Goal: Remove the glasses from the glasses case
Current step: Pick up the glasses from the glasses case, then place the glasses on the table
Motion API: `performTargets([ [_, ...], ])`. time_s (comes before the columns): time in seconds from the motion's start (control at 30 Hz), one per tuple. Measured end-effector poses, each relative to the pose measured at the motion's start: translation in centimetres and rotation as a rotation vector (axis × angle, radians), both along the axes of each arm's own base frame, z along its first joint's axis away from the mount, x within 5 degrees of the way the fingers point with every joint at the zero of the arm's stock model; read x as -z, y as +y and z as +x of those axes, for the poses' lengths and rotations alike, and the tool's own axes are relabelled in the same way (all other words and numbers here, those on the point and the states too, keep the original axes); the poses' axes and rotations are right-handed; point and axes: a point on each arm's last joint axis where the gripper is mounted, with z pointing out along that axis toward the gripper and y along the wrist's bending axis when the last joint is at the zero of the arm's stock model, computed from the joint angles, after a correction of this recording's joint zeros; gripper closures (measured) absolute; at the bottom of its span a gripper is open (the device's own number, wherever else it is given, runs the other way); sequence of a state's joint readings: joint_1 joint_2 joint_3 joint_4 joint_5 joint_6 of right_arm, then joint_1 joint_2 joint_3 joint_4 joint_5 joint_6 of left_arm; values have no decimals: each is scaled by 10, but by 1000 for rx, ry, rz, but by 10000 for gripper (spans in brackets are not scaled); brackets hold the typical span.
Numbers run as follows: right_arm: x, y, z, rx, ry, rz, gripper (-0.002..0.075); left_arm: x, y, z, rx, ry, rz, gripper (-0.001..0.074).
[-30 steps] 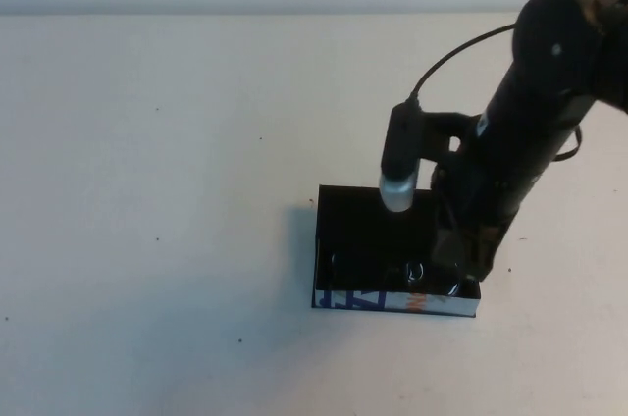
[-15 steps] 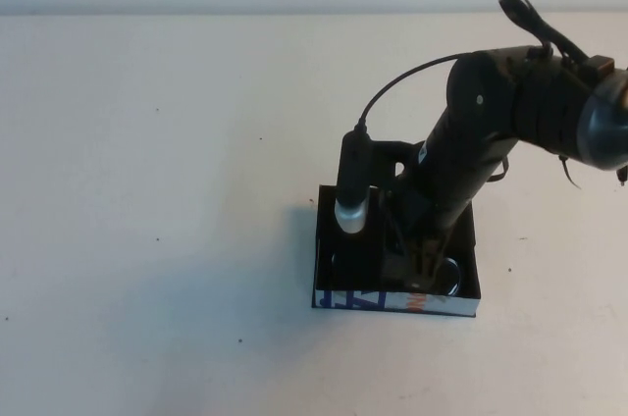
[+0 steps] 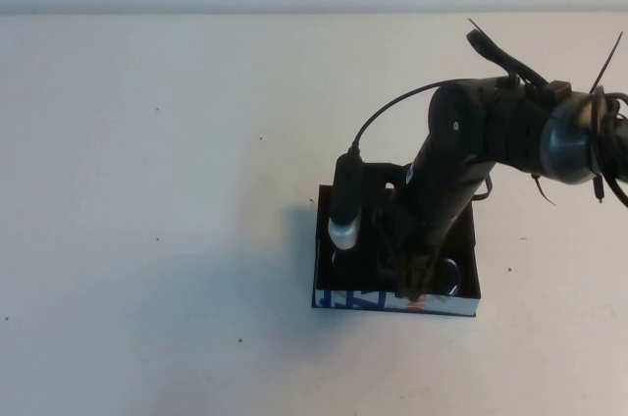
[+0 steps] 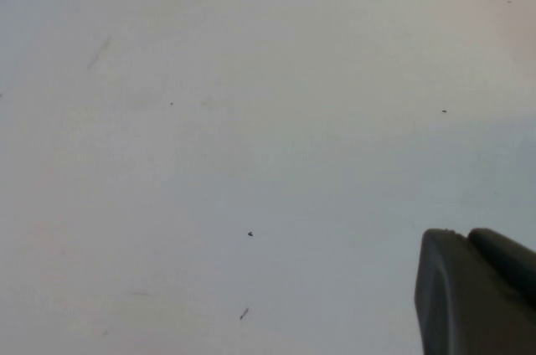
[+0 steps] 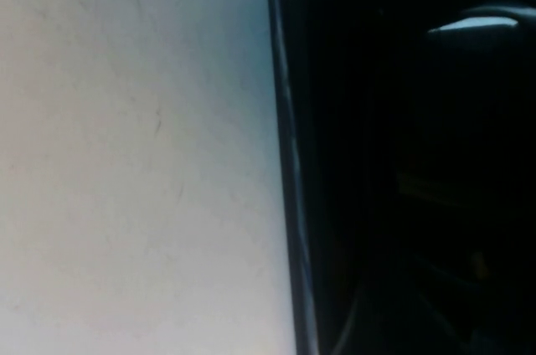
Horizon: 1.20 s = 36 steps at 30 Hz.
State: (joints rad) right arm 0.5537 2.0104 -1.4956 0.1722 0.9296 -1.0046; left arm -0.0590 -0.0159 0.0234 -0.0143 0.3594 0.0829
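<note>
The glasses case (image 3: 392, 302) is a shallow black box near the table's front, with its white printed wall facing me. The glasses (image 3: 449, 276) lie inside it; only a glinting lens shows beside the arm, the rest is hidden. My right gripper (image 3: 412, 286) reaches down into the case, its tip low by the white wall over the glasses. In the right wrist view I see the case's side wall (image 5: 286, 162) and a dark interior with one pale glint (image 5: 477, 23). My left gripper (image 4: 471, 242) shows only in the left wrist view, shut and empty over bare table.
The pale table (image 3: 157, 200) stretches wide to the left of and behind the case. The right arm's cable (image 3: 388, 112) loops above the case. The left arm is out of the high view.
My right arm has swung left and leaned lower into the case. Its tip moved from the case's right corner toward the middle of the white wall.
</note>
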Motion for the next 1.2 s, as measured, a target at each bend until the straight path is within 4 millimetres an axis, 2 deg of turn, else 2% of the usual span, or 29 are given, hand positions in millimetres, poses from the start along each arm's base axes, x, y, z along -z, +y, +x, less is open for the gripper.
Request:
performTargets([
  [0.13,4,1,0,3,10,-2,482,0,0,0,0,0,0,739],
  [0.3,3,1,-2,9,43,7,653,0,0,0,0,0,0,739],
  [0.43,-8,2,-1,44,77,-4,655,0,0,0,0,0,0,739],
  [0.53,-30,3,-1,71,100,-3,656,0,0,0,0,0,0,739],
  [0.73,-98,-1,-3,199,44,84,657,0,0,0,0,0,0,739],
  [0.87,-132,-19,-10,442,63,158,657,0,0,0,0,0,0,739],
  [0.97,-147,-37,-17,637,104,204,657,0,0,0,0,0,0,739],
  [1.07,-149,-59,-32,768,153,211,657,0,0,0,0,0,0,739],
  [1.2,-146,-94,-65,883,201,198,657,0,0,0,0,0,0,739],
])
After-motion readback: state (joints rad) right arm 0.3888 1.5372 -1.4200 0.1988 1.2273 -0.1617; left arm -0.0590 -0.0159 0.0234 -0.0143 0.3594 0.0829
